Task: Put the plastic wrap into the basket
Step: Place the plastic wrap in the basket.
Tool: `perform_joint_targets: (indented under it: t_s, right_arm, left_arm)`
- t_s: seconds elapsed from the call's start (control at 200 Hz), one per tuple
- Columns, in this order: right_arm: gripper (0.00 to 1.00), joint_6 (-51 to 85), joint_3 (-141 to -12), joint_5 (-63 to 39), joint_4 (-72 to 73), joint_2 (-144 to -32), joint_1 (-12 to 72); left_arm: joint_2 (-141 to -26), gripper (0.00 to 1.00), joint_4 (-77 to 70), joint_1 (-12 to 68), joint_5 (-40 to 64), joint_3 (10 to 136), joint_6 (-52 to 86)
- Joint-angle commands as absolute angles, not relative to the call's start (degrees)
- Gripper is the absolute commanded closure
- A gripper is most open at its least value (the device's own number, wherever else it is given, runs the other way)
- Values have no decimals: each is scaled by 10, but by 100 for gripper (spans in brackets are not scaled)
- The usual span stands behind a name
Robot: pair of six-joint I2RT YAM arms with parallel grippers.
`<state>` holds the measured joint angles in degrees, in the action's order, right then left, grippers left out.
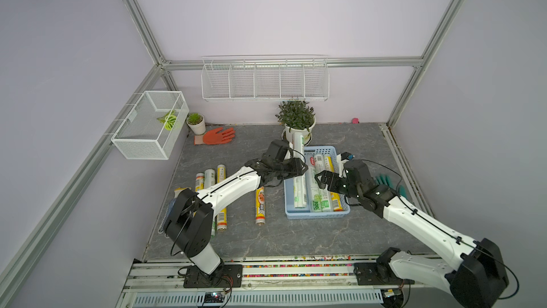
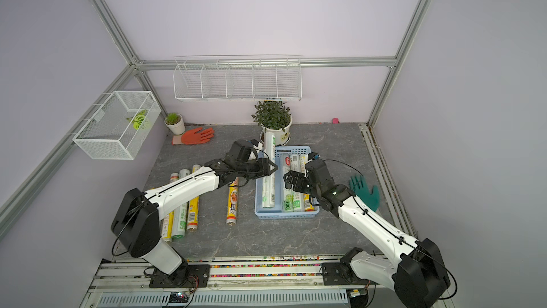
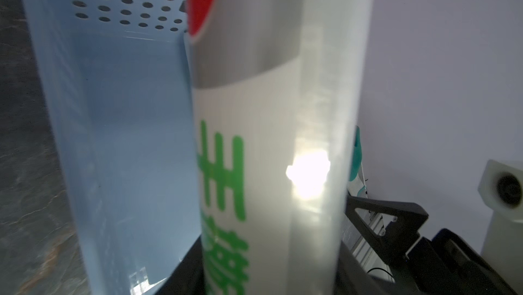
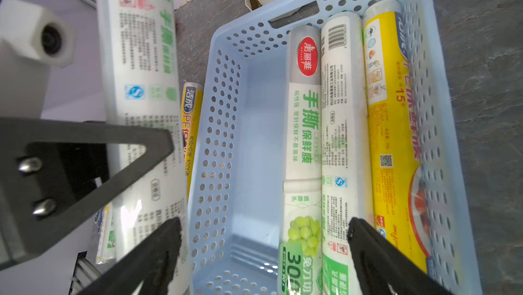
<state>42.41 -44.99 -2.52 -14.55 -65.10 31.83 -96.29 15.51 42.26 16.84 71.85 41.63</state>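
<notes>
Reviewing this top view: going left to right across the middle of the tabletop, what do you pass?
On the table: cluster of loose rolls → lone orange roll → blue basket → green glove.

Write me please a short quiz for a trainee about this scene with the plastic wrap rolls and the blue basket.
1. True or false: the right gripper holds a roll.
2. Not counting the held roll, how many rolls lie in the basket? A two, B three, C five.
3. Fill in: the left gripper is shut on a white-and-____ roll.
Key: 1 false; 2 B; 3 green.
</notes>
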Motion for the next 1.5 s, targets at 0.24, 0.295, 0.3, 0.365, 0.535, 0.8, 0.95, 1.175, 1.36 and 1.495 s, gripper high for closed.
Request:
perform_joint_targets:
  t_s: [0.24, 0.295, 0.3, 0.365, 0.535, 0.8, 0.95, 1.175, 1.36, 1.495]
  right_arm:
    - [3, 401, -444, -71, -179, -646, 279]
    - [3, 400, -445, -76, -182, -651, 274]
    - [3, 400, -445, -77, -182, -652, 274]
    - [3, 400, -445, -79, -181, -656, 272]
    - [3, 399, -454, -84, -188, -677, 270]
    - [3, 393, -475, -106, -193, -723, 270]
    - [3, 396, -479, -117, -187, -746, 270]
    - [3, 394, -482, -130, -180, -768, 271]
    - [3, 395, -482, -140, -173, -781, 270]
    - [3, 395, -482, -141, -172, -783, 270]
  left_arm:
    - [-1038, 73, 198, 438, 137, 802, 442]
    - [-1054, 73, 222, 438, 135, 817, 441]
    - [-1056, 73, 224, 439, 134, 819, 440]
    - [-1068, 73, 243, 439, 122, 826, 442]
    - [-1097, 72, 266, 442, 135, 842, 443]
    - [-1129, 68, 282, 445, 142, 848, 449]
    - [-1147, 63, 278, 446, 148, 852, 453]
    - [-1163, 55, 273, 445, 151, 859, 454]
    - [-1168, 47, 276, 445, 148, 858, 454]
    - [-1169, 43, 283, 445, 142, 859, 448]
